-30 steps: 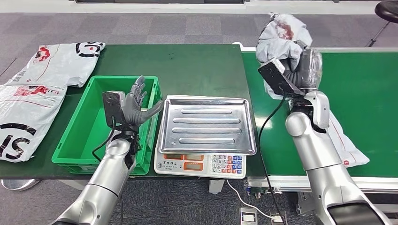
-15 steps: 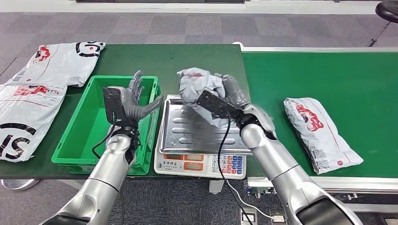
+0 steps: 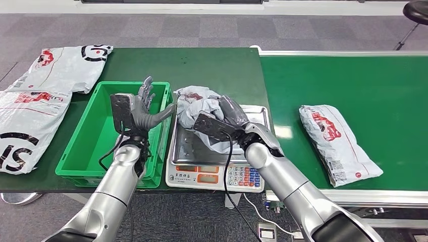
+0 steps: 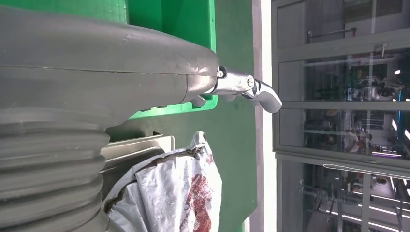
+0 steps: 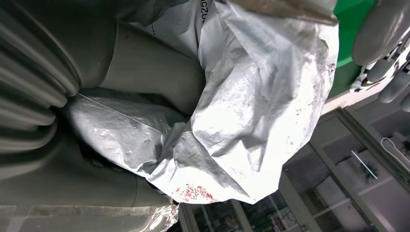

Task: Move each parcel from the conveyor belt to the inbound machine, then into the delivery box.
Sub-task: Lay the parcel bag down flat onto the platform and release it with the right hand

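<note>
A crumpled grey parcel (image 3: pixel 194 103) is gripped in the right hand (image 3: pixel 229 113) low over the steel tray of the weighing scale (image 3: pixel 222 146), the inbound machine of the task. Whether the parcel is already resting on the tray cannot be told from the head view. In the right wrist view the bag's plastic is seen bunched around the thumb. The left hand (image 3: pixel 146 108) is held with fingers spread, holding nothing, above the far right part of the green delivery box (image 3: pixel 93 138), just beside the parcel. A second flat parcel (image 3: pixel 333 141) is seen lying on the conveyor belt (image 3: pixel 383 91), well apart from the scale. By this showing, the first leg is judged nearly done for one parcel; its release onto the tray, its transfer into the box and the whole round for the second parcel are left. White mailing bags (image 3: pixel 35 101) lie on the table left of the box.
</note>
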{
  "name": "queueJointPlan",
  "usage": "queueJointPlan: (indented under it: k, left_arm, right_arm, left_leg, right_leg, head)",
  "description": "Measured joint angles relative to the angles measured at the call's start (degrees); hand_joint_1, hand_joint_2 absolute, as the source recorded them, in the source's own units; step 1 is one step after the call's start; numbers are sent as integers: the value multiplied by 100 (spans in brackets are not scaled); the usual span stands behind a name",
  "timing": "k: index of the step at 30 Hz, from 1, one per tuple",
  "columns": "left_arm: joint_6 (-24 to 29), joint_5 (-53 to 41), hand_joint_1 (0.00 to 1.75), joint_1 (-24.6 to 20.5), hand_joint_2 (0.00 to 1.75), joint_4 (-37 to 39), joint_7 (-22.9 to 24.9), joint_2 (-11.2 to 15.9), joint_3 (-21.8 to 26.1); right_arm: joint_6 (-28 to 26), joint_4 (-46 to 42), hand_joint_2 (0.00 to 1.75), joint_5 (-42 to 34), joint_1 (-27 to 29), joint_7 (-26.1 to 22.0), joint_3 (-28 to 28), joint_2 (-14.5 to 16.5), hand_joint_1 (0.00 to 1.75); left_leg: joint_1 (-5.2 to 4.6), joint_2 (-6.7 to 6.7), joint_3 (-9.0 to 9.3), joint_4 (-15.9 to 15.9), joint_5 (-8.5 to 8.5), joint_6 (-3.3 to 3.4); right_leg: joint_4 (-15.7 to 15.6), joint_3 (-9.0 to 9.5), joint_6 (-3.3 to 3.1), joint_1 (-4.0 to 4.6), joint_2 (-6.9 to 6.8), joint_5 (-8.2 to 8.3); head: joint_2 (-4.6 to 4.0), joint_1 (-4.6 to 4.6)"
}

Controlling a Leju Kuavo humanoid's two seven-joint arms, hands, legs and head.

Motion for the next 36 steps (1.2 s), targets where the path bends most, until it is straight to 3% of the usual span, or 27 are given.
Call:
queueJointPlan:
  k: [9, 10, 13, 14, 21, 24, 29, 36]
  left_arm:
    - [0, 1, 0, 0, 175, 11, 0, 4, 0]
    - [0, 1, 0, 0, 175, 12, 0, 4, 0]
    - [-8, 2, 0, -2, 175, 14, 16, 4, -2]
    - [-10, 2, 0, -6, 175, 15, 28, 3, -4]
    - [54, -23, 0, -33, 175, 6, 138, -16, -27]
    - [-63, -72, 0, -38, 175, -37, 218, -22, -68]
    - [-388, -153, 0, -163, 175, -131, 542, -87, -272]
    - [-416, -215, 0, -251, 175, -228, 586, -97, -320]
  right_arm:
    - [1, 17, 175, -2, -5, 2, 58, 0, 175]
    - [14, 17, 175, -16, -5, 1, 64, 0, 147]
    - [185, 22, 175, -123, -6, -10, 116, 0, 17]
    - [252, 27, 175, -162, -3, -15, 160, 0, 0]
    - [19, 45, 175, -548, 42, 12, 395, -3, 0]
    - [-115, 63, 175, -1119, 15, -69, 320, 3, 0]
    - [511, 546, 175, -3013, -396, -709, -304, 289, 0]
    - [1009, 828, 175, -3571, -607, -924, -491, 516, 0]
  left_leg:
    - [0, 0, 0, 0, 0, 0]
    - [0, 0, 0, 0, 0, 0]
    - [0, 1, 0, 0, 0, 0]
    - [0, 1, 1, 0, 0, 0]
    - [0, 3, 1, 0, 0, 0]
    - [0, 3, 0, 1, 0, 0]
    - [-1, 12, 1, 1, 1, 0]
    - [0, 16, 3, 1, 1, -1]
  right_leg:
    - [0, -1, 0, 0, 1, -1]
    - [0, -1, 0, 0, 1, -1]
    - [0, -1, 0, 0, 1, 0]
    - [0, -2, 0, 0, 1, 0]
    - [0, -3, 0, 0, 4, 0]
    - [0, -4, 0, 0, 3, 0]
    - [0, -3, -2, 0, 10, 5]
    - [0, -4, -4, 1, 14, 5]
  head:
    - [0, 0]
    - [0, 0]
    - [-1, 0]
    - [-1, 0]
    - [-1, 1]
    - [0, 0]
    - [-1, 1]
    - [-1, 0]
